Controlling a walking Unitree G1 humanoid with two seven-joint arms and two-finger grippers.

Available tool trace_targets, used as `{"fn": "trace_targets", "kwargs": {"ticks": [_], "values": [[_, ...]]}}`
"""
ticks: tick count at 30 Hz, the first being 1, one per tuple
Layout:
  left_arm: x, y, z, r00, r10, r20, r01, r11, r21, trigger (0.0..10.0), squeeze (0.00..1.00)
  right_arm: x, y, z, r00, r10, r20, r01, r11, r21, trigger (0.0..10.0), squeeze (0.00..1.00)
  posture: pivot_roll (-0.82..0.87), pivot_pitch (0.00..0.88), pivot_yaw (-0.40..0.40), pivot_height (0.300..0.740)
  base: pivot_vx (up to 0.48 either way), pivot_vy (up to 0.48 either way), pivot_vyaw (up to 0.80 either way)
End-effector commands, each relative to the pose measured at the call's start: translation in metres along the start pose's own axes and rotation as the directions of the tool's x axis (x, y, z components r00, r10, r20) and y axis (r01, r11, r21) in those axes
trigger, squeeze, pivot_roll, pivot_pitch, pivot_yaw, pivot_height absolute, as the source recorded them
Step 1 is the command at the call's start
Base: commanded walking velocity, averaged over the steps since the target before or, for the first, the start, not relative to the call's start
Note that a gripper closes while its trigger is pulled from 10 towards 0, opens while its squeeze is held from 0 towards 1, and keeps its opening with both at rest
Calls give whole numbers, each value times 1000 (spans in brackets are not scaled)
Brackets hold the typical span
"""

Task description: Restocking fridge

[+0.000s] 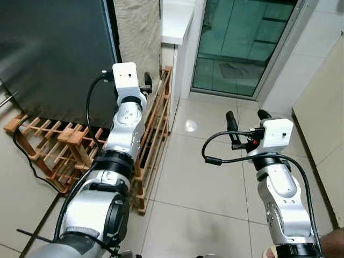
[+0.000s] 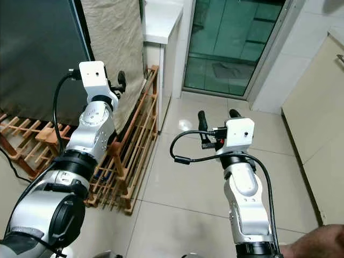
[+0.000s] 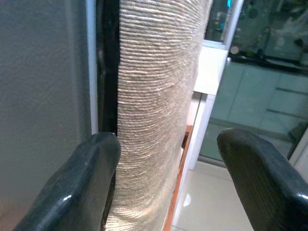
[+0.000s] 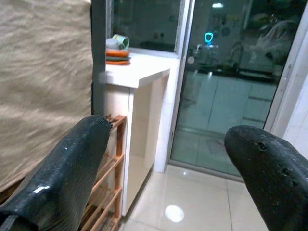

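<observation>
Reaching up along the dark fridge (image 1: 54, 54), the left gripper (image 3: 166, 178) has its black fingers spread with nothing between them, level with the fridge's side edge and the beige cloth (image 1: 138, 37) that hangs beside it; the right gripper (image 1: 248, 119) hovers over the tiled floor (image 1: 199, 177), well apart from the fridge, its fingers likewise parted and empty. The fridge door looks closed, and nothing to stock is in either gripper, so this reads as an approach to opening the door. The risk I see is that the left fingers close on the cloth or slip into the dark gap between cloth and fridge instead of catching the door edge, dragging the fabric along. The wooden rack (image 1: 153, 134) lying at the fridge's foot sits just beside the left arm, and a swing of the elbow or a step forward could knock it. Only a corner of a metal handle shows at the frame's left edge, and the fridge's top and inside are hidden. The things on the white counter (image 4: 137, 72) are too small to identify
</observation>
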State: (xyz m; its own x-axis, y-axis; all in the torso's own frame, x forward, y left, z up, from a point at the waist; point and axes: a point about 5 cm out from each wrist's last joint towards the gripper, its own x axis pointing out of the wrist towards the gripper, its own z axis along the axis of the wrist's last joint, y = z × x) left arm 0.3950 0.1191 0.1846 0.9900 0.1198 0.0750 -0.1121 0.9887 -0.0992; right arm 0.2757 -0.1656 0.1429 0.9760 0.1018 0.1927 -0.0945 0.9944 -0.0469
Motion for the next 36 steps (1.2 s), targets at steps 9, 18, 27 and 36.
{"fn": "trace_targets", "kwargs": {"ticks": [9,18,27,36], "values": [[5,5,-1,995,84,-60,-90,990,-105,10000,0,-2,-7,7,1000,-18,19,18,1000,-17,10000,0,-166,0,1,740,0,0,0],[7,8,3,996,90,-21,-91,993,-73,10000,0,1,-6,8,1000,-5,21,6,1000,-21,10000,0,-164,0,-9,740,0,0,0],[9,11,14,994,94,59,-92,995,-31,10000,0,0,-8,9,1000,-13,26,14,1000,-26,10000,0,-169,0,0,740,0,0,0],[-12,31,9,992,-7,126,3,999,36,10000,0,-3,-9,13,999,-22,48,23,1000,-15,10000,0,-160,0,16,740,0,0,0]]}}
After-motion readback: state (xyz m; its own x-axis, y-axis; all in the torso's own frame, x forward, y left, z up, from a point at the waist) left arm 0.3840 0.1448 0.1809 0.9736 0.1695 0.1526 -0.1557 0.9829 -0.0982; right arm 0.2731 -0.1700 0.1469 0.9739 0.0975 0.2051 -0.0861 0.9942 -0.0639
